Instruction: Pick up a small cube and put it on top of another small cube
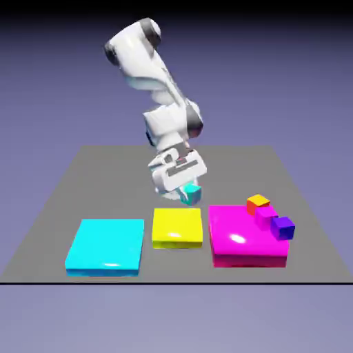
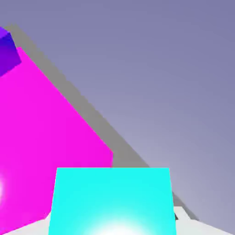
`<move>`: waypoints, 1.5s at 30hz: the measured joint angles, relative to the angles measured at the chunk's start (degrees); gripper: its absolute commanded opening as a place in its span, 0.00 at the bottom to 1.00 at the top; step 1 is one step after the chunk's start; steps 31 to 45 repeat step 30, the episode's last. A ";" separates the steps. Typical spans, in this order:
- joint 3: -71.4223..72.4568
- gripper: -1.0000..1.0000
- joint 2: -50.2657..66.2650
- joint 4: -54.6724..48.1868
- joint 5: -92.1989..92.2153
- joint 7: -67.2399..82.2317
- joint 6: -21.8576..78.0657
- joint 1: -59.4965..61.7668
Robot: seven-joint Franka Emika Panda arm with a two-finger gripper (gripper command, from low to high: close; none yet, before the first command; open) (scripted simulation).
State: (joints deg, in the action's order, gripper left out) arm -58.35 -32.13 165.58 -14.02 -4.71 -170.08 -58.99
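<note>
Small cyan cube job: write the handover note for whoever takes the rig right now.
Gripper: shut on the small cyan cube, held above the table behind the yellow slab.
Other small cubes: orange cube, magenta cube and purple cube sit along the magenta slab, at its edge toward the exterior view's right.
Done: cube picked up.
Left: carry it over one of those small cubes, set it on top, release.
</note>
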 measured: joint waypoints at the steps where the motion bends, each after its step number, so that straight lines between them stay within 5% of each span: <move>1: 2.08 0.00 0.38 0.60 0.24 -1.98 -0.61 -0.79; 12: 21.55 0.00 3.90 6.23 2.52 -20.53 -6.36 -8.19; 30: -15.80 0.00 18.04 2.31 -4.32 -26.00 -21.28 -45.41; 45: -15.80 0.00 18.04 2.31 -4.32 -26.00 -21.28 -45.41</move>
